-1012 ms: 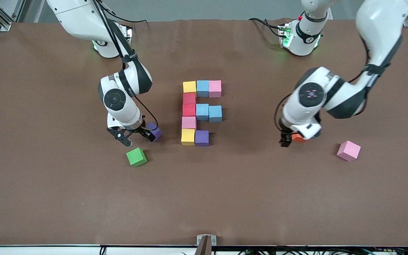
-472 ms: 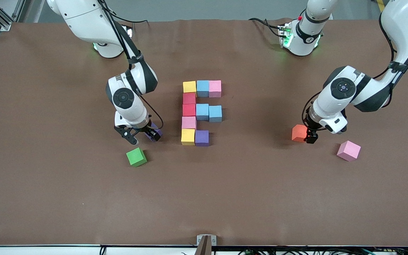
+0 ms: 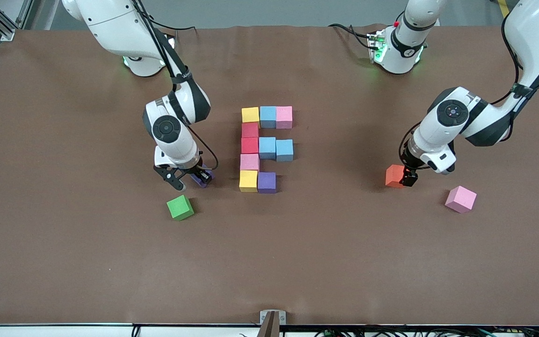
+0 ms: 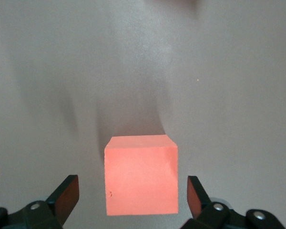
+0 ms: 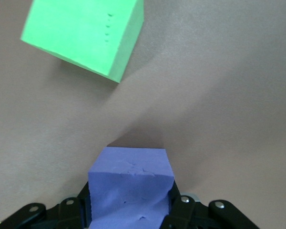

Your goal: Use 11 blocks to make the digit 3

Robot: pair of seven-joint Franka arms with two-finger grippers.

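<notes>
The digit 3 [image 3: 263, 149] has ten blocks in place; one spot at the bottom bar's end is bare. The right gripper [image 3: 189, 179] squeezes the last purple block [image 3: 202, 179], just at nine o'clock of that bar. The left gripper [image 3: 403, 177] waits, fingers wide, above the orange cube [image 3: 393, 175].

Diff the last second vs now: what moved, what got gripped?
Right claw closed on the loose purple cube, which stays on the table. Left arm swung toward its own end of the table, uncovering the orange cube; left claw stays open above it. Figure, green cube, loose pink cube unchanged.
</notes>
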